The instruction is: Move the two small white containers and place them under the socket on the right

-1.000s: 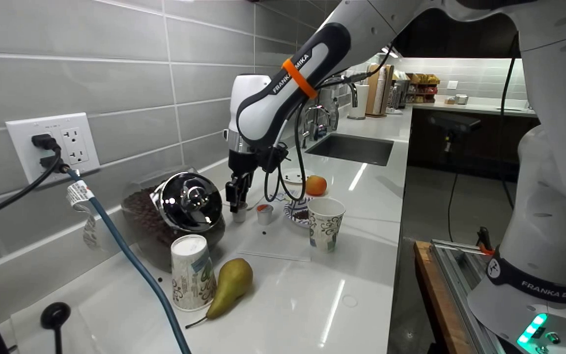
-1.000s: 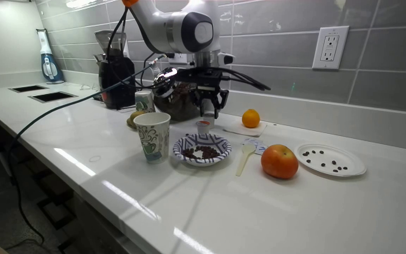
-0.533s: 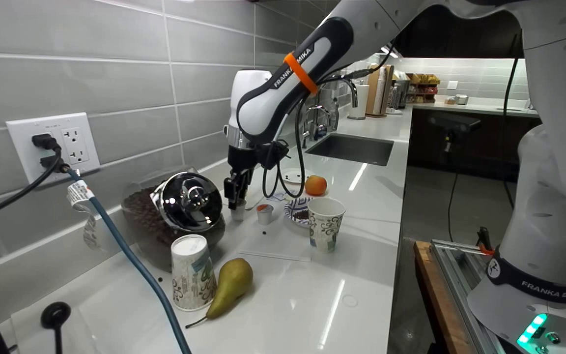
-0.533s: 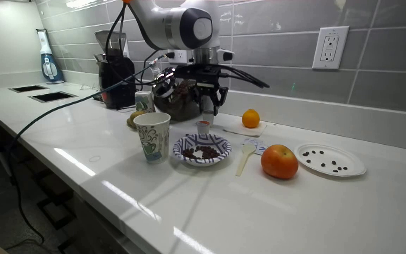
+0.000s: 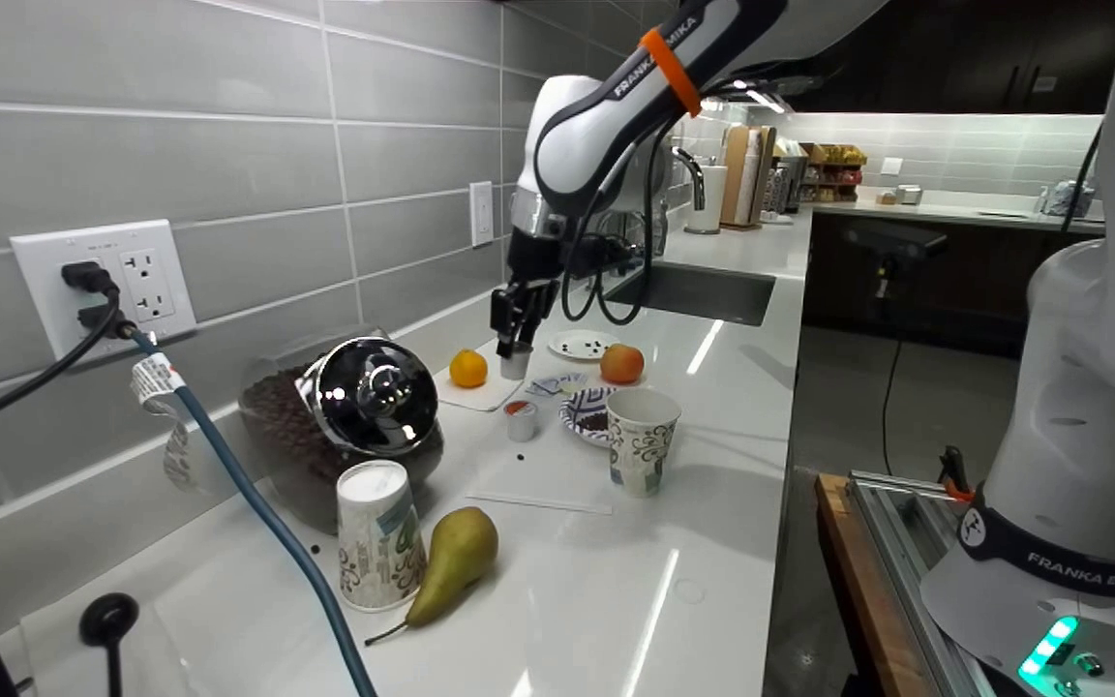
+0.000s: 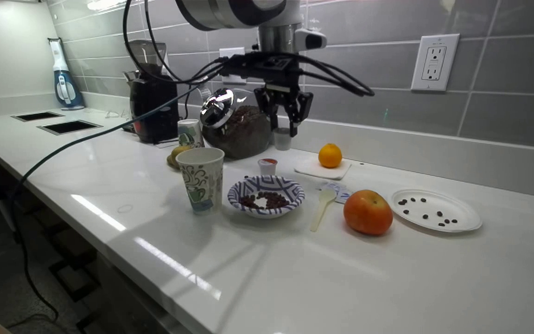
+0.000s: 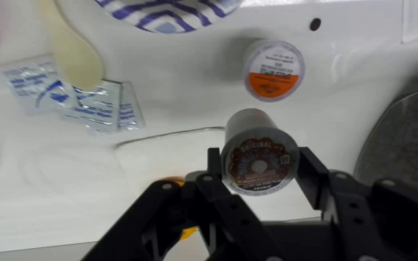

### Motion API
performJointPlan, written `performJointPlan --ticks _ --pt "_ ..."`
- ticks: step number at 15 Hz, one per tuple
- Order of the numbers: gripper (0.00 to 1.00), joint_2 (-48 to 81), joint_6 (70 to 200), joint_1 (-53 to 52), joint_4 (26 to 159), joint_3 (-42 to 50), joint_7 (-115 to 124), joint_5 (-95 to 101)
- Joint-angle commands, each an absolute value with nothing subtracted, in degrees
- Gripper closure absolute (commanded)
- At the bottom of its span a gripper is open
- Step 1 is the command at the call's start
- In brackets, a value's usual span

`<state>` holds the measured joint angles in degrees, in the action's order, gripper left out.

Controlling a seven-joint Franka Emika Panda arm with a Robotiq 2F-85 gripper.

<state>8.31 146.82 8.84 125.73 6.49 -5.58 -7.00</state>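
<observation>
Spotter: Talk to me, what's in play?

Operator: I've got one! My gripper (image 6: pixel 283 130) has a small white container (image 7: pixel 259 154) clasped from both sides, and it looks lifted off the counter (image 6: pixel 387 278). The wrist view shows it centred between the jaws, and I'd call the hold secure.

Spotter: And the second container (image 7: pixel 274 71)?

Operator: Standing on the counter, lower than my gripper and off toward the patterned bowl (image 7: pixel 172 16), nothing gripping it.

Spotter: Where are they headed?

Operator: Under the socket (image 6: pixel 434 62). In an exterior view it sits on the grey tiles (image 6: pixel 364 69) to the right of my gripper, higher up and well apart. Neither container is under it yet.

Spotter: Score so far, then?

Operator: I'd call it early going! One grasp made; the carry and the set-down are left, then the whole run again for number two.

Spotter: Anything in the way?

Operator: Here's the orange (image 6: pixel 330 156) on its napkin (image 6: pixel 311 170), near my gripper, to the right and lower. I reckon I'd pass high over that. Farther right, also lower than my gripper, lies a paper plate (image 6: pixel 457 206), and I'd judge the landing spot is between it and the tiles, with room wanted for two.
</observation>
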Motion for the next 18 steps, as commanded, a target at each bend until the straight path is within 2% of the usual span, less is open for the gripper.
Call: performJointPlan --ticks 1,2,7,8,18 --pt "0.71 6.4 147.2 9.8 127.5 7.6 -5.6 -8.2" --pt "0.46 5.0 147.3 10.6 128.5 8.3 -6.3 -8.4" --pt "0.46 5.8 147.2 9.8 128.3 7.6 -6.1 -8.4" --pt "0.71 5.9 147.2 9.7 128.3 7.6 -6.1 -8.4" --pt "0.71 10.6 146.0 18.3 116.1 14.8 -9.6 -12.1"
